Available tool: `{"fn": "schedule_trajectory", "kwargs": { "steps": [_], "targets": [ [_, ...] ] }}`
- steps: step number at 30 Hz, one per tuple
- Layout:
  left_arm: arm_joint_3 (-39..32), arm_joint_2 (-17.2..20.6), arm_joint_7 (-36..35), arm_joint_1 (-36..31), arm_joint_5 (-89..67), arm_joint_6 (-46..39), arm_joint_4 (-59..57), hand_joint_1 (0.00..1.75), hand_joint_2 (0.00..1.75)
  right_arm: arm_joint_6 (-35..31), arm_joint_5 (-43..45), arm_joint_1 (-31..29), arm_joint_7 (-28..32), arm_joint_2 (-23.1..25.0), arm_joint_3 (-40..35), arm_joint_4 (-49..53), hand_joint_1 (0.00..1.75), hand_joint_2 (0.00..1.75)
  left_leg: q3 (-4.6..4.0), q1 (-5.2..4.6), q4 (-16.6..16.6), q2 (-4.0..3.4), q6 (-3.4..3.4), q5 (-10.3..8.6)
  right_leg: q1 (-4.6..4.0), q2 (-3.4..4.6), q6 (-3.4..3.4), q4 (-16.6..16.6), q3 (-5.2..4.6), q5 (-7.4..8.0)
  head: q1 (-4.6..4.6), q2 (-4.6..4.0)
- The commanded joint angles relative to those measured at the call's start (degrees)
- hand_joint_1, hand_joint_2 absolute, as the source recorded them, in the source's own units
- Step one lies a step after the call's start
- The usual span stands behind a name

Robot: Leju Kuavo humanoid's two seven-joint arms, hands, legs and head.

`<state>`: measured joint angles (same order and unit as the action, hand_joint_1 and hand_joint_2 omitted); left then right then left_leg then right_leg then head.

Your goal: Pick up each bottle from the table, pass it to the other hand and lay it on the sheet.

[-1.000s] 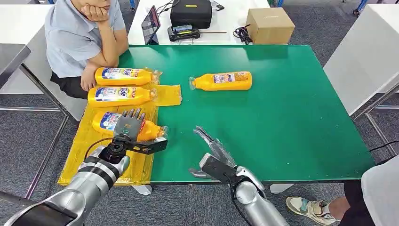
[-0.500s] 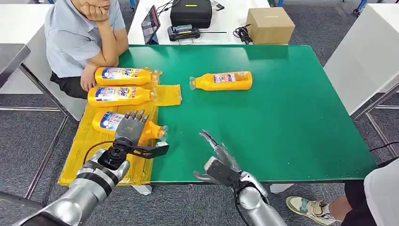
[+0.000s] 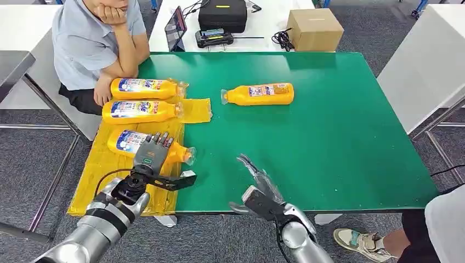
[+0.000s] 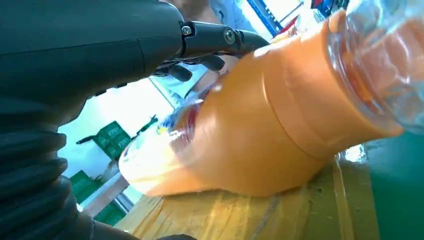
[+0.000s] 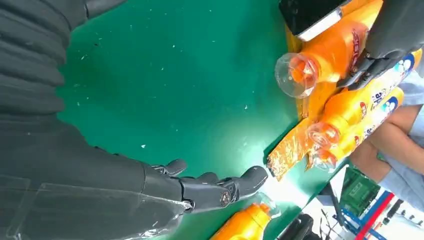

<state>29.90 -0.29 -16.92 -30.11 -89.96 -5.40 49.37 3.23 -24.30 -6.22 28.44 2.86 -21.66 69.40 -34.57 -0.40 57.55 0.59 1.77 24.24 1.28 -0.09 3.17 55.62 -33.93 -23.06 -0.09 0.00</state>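
Three orange bottles lie on the yellow sheet [image 3: 98, 175] at the table's left side. The nearest bottle [image 3: 123, 141] [image 4: 260, 135] [image 5: 325, 55] rests on the sheet with its clear cap pointing right. My left hand [image 3: 151, 153] [image 4: 150, 45] hovers over its middle with fingers stretched out flat, and a gap shows between them and the bottle. A fourth orange bottle [image 3: 259, 94] [image 5: 245, 225] lies on the bare green table [image 3: 329, 142], further back. My right hand [image 3: 257, 183] [image 5: 210, 187] is open and empty above the table's front edge.
The other two bottles [image 3: 143, 88] [image 3: 140, 110] lie side by side further back on the sheet. A person [image 3: 93, 44] sits at the far left corner, one forearm beside the farthest bottle. Behind the green table stand a cardboard box [image 3: 314, 28], black case [image 3: 222, 15] and tablet [image 3: 175, 27].
My left hand has slid back toward me along the nearest bottle, which stays on the sheet. My right hand has drawn back a little toward the front edge.
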Motion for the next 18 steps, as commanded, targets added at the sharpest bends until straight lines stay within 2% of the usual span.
{"fn": "schedule_trajectory", "kwargs": {
  "steps": [1,3,5,9,12,15,18],
  "targets": [
    [1.0,4.9,0.0,6.3,0.2,-2.8,13.3,0.00,1.75,-0.9,-0.5,2.4,-0.4,-1.4,2.6,2.8,0.00,1.75,0.11,0.05,0.0,-0.08,-0.08,0.07,-0.06,0.05,-0.11,0.0,0.11,-0.04,0.02,0.00],
    [0.4,5.5,-0.1,8.6,0.0,-4.3,16.3,0.00,1.75,-1.0,-0.5,3.0,-0.5,-1.4,3.0,3.4,0.00,1.75,0.13,0.05,0.0,-0.08,-0.09,0.07,-0.05,0.04,-0.11,0.0,0.12,-0.05,0.02,0.00],
    [-1.3,4.6,0.2,10.5,0.1,-9.3,17.9,0.00,1.75,-1.0,-0.8,3.0,-0.4,-1.3,3.0,3.4,0.00,1.75,0.23,0.07,0.0,-0.18,-0.11,0.16,-0.08,0.14,-0.15,0.0,0.20,-0.10,0.00,0.00],
    [-1.3,4.4,0.1,10.7,0.0,-9.4,18.0,0.00,1.75,-1.0,-0.8,2.8,-0.4,-1.2,2.9,3.2,0.00,1.75,0.11,0.06,0.0,-0.12,-0.09,0.11,-0.07,0.09,-0.12,0.0,0.08,-0.06,0.00,0.00],
    [-2.1,4.2,0.4,12.0,0.0,-13.8,18.3,0.00,1.75,-1.0,-0.9,2.3,-0.4,-1.3,2.5,2.7,0.00,1.75,0.14,0.08,0.0,-0.13,-0.11,0.12,-0.09,0.09,-0.15,0.0,0.11,-0.07,0.00,0.00],
    [-4.8,2.7,4.0,16.0,1.1,-17.4,21.9,0.00,1.75,-1.2,-1.0,3.0,-0.4,-1.6,2.6,3.5,0.00,1.75,0.18,0.05,0.0,-0.16,-0.09,0.12,-0.07,0.13,-0.13,-0.1,0.14,-0.06,0.00,0.00],
    [-5.7,1.5,9.6,20.2,8.6,-20.6,26.5,0.00,1.75,-1.7,-0.7,4.1,-0.2,-1.5,3.2,5.1,0.00,1.75,0.21,0.07,0.0,-0.18,-0.08,0.18,-0.08,0.13,-0.13,-0.1,0.17,-0.10,0.00,0.00]
  ]
}}
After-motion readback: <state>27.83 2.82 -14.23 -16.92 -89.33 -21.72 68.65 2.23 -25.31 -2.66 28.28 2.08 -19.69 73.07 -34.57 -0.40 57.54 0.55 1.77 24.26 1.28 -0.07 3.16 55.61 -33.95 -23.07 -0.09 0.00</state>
